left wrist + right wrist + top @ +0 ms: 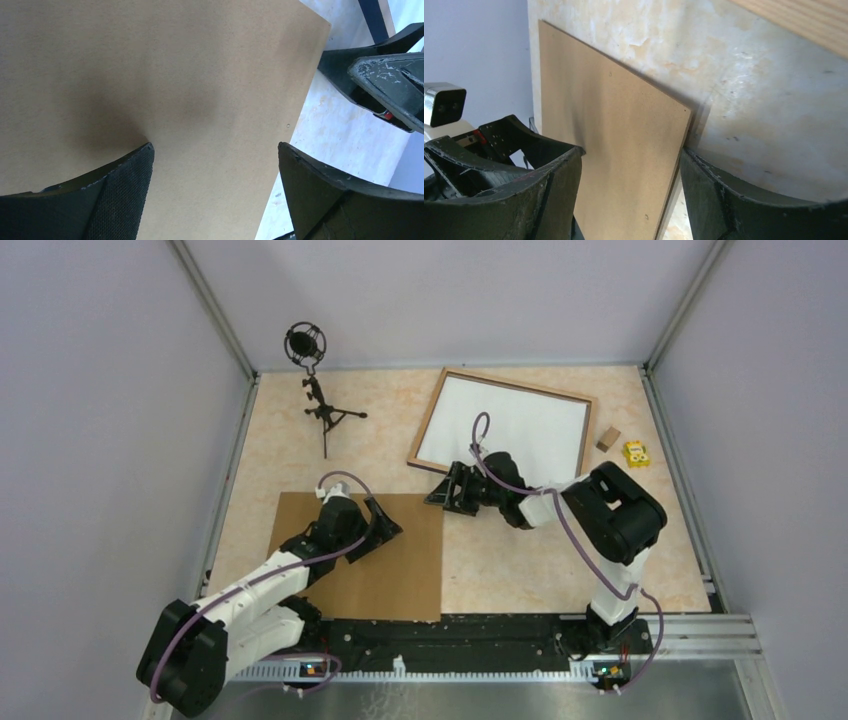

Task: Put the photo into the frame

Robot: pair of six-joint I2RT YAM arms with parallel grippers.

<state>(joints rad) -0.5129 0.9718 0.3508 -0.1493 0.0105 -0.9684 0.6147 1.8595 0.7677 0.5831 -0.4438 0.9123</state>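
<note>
left arm: I see it reaching from the near-left corner of the desk, forearm slanting toward the middle.
left gripper: fingers spread wide over the backing board by its right edge, holding nothing.
right arm: elbow raised at the right side, forearm folded back leftward.
right gripper: fingers wide apart and empty, just beside the frame's near-left corner.
frame: lies flat toward the far-right corner, light wood up, around a white panel.
photo: I cannot tell whether that panel is its back.
</note>
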